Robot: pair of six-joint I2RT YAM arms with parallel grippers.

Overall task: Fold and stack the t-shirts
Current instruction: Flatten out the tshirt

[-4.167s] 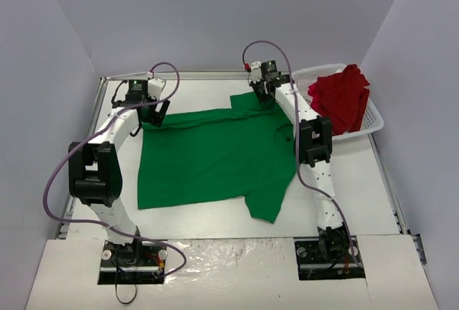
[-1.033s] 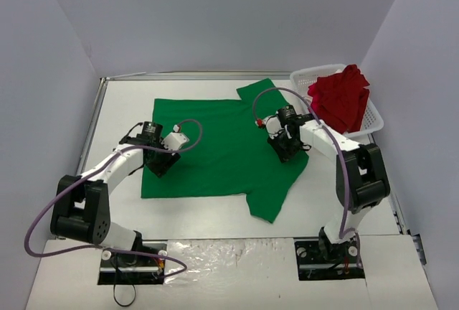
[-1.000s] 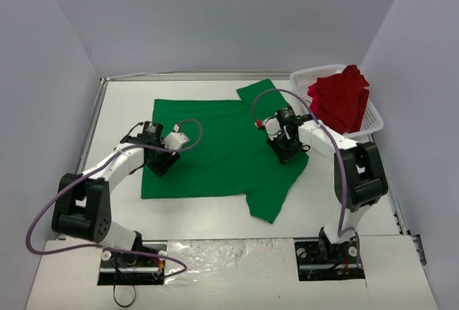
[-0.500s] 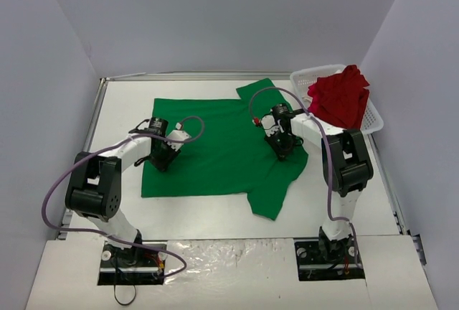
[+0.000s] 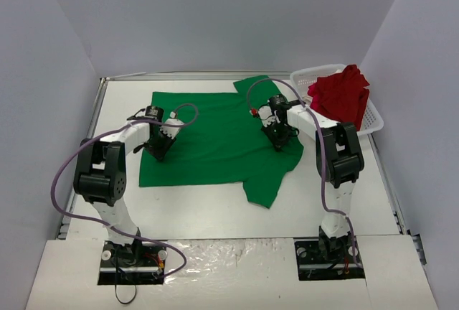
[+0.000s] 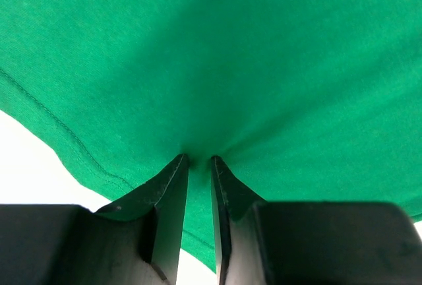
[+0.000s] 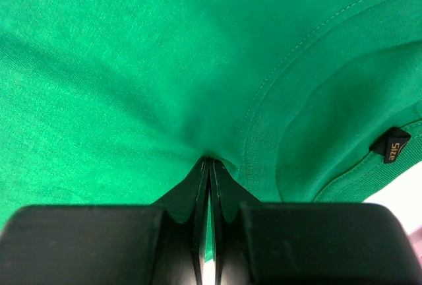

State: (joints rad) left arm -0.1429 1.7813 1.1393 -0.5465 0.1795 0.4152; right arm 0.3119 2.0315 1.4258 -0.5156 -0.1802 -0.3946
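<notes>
The bright green t-shirt lies spread flat on the white table, with one sleeve pointing toward the front. My left gripper is down on its left part, near the side hem. In the left wrist view that gripper is shut on a small pucker of the green t-shirt. My right gripper is down near the collar. The right wrist view shows it pinched tight on the green cloth beside the collar seam. The deep red t-shirt is heaped in the basket.
The white lattice basket stands at the back right, against the right wall. Grey walls close in the table on three sides. A size label shows at the collar. Bare white table shows just past the shirt's hem.
Both grippers have moved toward the back of the table, and the green t-shirt has slid back with them. The left jaws have narrowed onto the cloth.
</notes>
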